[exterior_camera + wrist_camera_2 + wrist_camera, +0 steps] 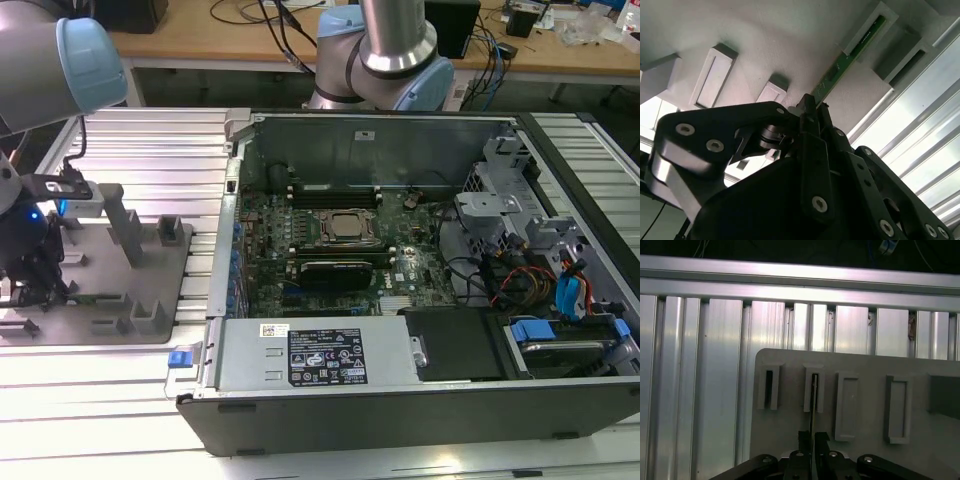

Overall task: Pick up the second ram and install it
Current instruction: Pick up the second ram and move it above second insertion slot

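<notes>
Pick-up step: the end effector (811,436), fingers drawn narrow, pinches the second ram (850,57) — standing on edge in a slot of the grey fixture plate (865,365) on the worktop (715,365). Freeing it likely calls for a straight pull along the slot — no twist.

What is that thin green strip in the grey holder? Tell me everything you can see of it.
The ram is a long, thin green circuit board with small dark chips on its face. It stands on edge over the grey plate. Its far end sits in a slotted grey block; its near end lies between the closed fingers of the end effector.
</notes>
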Controlling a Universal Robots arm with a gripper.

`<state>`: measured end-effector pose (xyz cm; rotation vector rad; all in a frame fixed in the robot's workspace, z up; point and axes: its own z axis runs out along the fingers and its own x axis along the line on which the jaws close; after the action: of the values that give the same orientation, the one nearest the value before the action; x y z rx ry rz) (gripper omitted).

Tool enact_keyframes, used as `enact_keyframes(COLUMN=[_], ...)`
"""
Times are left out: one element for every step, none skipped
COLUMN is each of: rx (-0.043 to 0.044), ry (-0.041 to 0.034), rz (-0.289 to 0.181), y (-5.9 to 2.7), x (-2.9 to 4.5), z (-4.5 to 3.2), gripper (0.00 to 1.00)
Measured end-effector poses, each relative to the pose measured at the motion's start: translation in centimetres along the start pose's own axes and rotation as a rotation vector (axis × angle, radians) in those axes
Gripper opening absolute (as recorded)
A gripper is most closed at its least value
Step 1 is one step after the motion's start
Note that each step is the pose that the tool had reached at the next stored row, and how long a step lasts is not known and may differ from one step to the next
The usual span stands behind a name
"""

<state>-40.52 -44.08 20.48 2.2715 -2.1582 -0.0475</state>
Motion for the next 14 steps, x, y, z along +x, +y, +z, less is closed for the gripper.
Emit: enact_keyframes(rx=[0.0000, 0.0000, -0.0004, 0.0001, 0.0001, 0.0000, 0.0001, 0.0000, 0.0004, 0.0008, 0.0010, 0.0012, 0.0013, 0.0012], ry=[0.0000, 0.0000, 0.0003, 0.0000, 0.0000, -0.0001, -0.0001, 0.0000, -0.0007, -0.0013, -0.0016, -0.0020, -0.0020, -0.0020], rz=[0.000, 0.000, 0.000, 0.000, 0.000, 0.000, 0.000, 0.000, 0.029, 0.050, 0.062, 0.075, 0.074, 0.072], y=[0.00, 0.00, 0.01, 0.00, 0.00, 0.00, 0.00, 0.01, 0.01, 0.01, 0.01, 0.00, 0.00, 0.01], x=[0.00, 0.00, 0.00, 0.00, 0.00, 0.00, 0.00, 0.00, -0.01, 0.00, 0.00, 0.00, 0.00, 0.00], z=[0.00, -0.02, -0.11, -0.10, -0.13, -0.15, -0.17, -0.19, -0.19, -0.19, -0.19, -0.19, -0.18, -0.18], gripper=[0.16, 0.16, 0.16, 0.16, 0.16, 0.14, 0.09, 0.09, 0.09, 0.09, 0.09, 0.09, 0.09, 0.09])
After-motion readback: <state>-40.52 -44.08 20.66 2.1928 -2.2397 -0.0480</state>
